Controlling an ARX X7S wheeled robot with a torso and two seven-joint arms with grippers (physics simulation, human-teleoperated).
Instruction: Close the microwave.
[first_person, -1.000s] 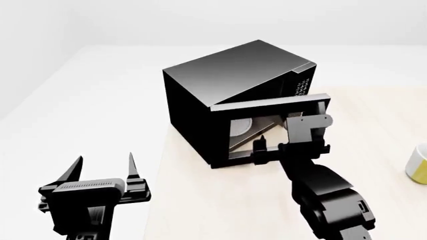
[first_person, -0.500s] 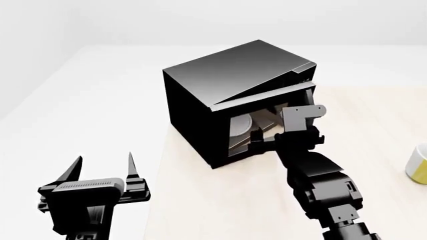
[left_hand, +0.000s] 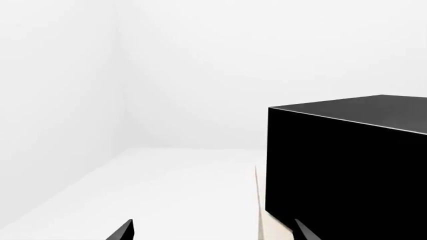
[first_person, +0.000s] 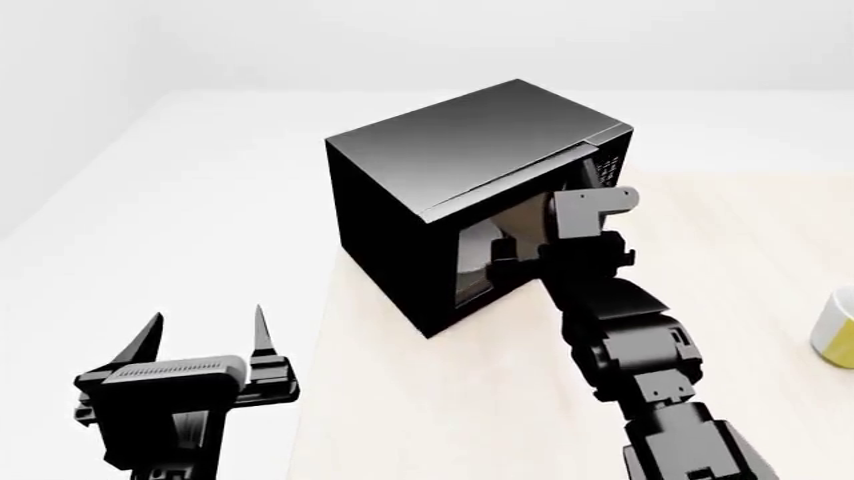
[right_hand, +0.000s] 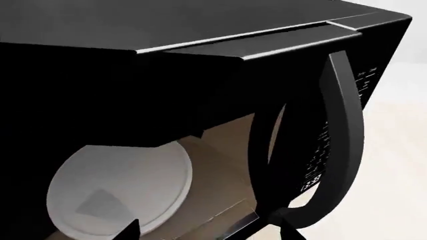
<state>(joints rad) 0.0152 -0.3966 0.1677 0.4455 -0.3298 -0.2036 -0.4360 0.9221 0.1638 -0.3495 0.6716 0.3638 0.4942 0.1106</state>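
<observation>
Microwave (first_person: 454, 190): on table (first_person: 747, 300), door nearly shut. Right tool (first_person: 514, 262): against door, spread undeterminable. Left tool (first_person: 207, 335): spread, idle. Step: closing push; next, press door flush.

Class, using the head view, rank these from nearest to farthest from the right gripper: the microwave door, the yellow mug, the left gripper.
1. Microwave door: right against the right gripper.
2. Yellow mug: at the table's right edge.
3. Left gripper: low left, off the table.
</observation>
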